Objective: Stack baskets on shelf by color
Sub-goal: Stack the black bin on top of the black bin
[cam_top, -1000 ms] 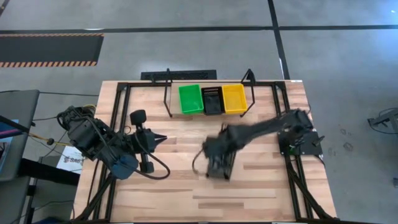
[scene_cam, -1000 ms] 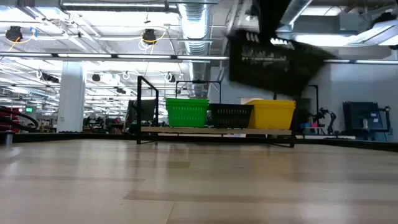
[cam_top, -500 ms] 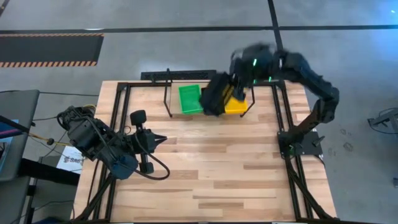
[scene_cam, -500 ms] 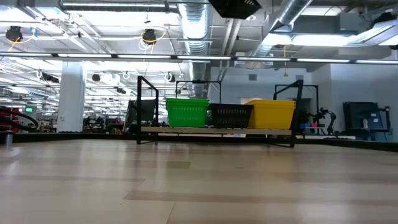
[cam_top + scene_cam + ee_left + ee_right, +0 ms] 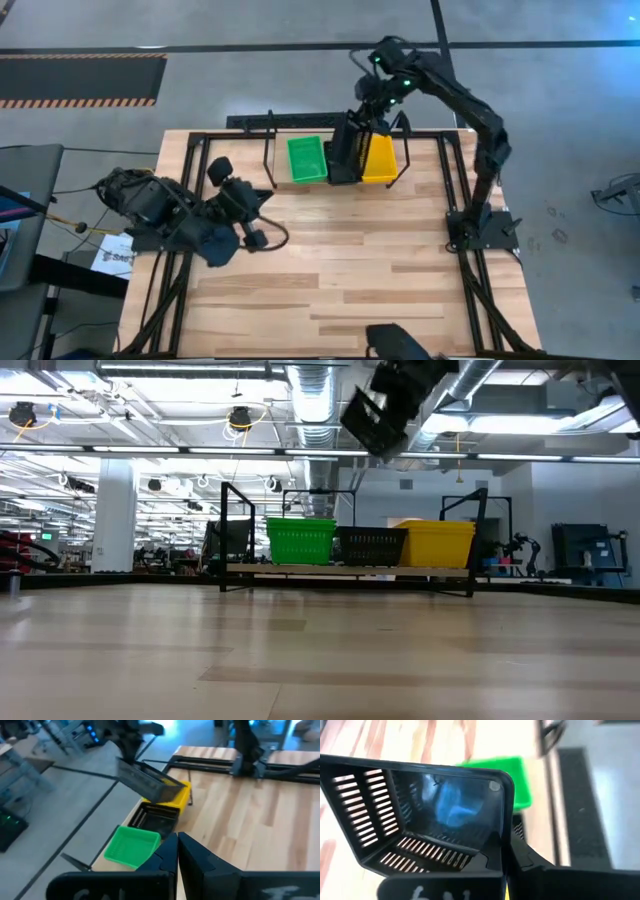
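Note:
The shelf (image 5: 270, 150) stands at the table's far edge with a green basket (image 5: 305, 160), a black basket (image 5: 370, 545) and a yellow basket (image 5: 380, 158) side by side on its base. My right gripper (image 5: 509, 851) is shut on another black basket (image 5: 343, 150), which hangs tilted in the air above the shelf's middle (image 5: 382, 408). My left gripper (image 5: 177, 845) is shut and holds nothing. It stays over the table's left part (image 5: 265, 200) and points toward the shelf. My right gripper pinches one side wall of the black basket (image 5: 508, 827), close to a corner. One finger (image 5: 492, 855) is inside the basket and the other (image 5: 532, 867) is outside. The fingers slant down from the far side. The basket is lifted clear and steeply tipped.
Black frame rails (image 5: 190, 170) edge the table on both sides. The shelf's upright loop ends (image 5: 235, 530) rise at either side of the baskets. Bare wood (image 5: 350, 260) fills the table's middle and near part. A dark object (image 5: 395, 340) sits at the near edge.
My right gripper has carried the black basket from above the table's middle toward the far edge and up, turning as it went. The basket now hangs tipped over the shelf. My left gripper has swung a little toward the far edge and rolled.

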You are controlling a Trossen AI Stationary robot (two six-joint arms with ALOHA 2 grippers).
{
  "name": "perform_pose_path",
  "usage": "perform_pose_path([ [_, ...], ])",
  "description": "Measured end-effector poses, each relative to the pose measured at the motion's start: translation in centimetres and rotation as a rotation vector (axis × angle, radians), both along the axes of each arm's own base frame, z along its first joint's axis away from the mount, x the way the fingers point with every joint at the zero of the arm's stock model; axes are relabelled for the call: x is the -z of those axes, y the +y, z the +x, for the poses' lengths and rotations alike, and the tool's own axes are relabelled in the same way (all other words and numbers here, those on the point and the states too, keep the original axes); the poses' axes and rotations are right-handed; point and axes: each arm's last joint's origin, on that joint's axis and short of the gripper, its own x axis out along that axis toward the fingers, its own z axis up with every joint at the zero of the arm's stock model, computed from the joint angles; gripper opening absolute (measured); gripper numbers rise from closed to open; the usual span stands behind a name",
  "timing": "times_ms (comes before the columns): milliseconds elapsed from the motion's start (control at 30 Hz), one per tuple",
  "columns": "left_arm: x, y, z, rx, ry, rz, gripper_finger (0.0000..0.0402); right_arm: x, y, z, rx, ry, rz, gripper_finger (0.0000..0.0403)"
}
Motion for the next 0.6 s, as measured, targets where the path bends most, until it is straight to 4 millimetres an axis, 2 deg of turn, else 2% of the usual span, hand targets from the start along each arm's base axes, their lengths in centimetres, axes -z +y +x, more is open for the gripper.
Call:
perform_pose_path([
  [133, 0.2, 1.0, 0.8, -0.052, 0.002, -0.012, 0.0000, 3.2, -0.9, 1.7, -0.107, 0.095, 0.023, 0.0006],
  [367, 1.1, 1.9, 2.4, -0.085, 0.047, -0.039, 0.0000, 6.9, -2.1, 4.3, -0.187, 0.136, 0.020, 0.0006],
  [600, 1.7, 2.3, 3.3, -0.106, 0.067, -0.081, 0.0000, 8.7, -2.4, 5.4, -0.209, 0.168, 0.033, 0.0006],
])
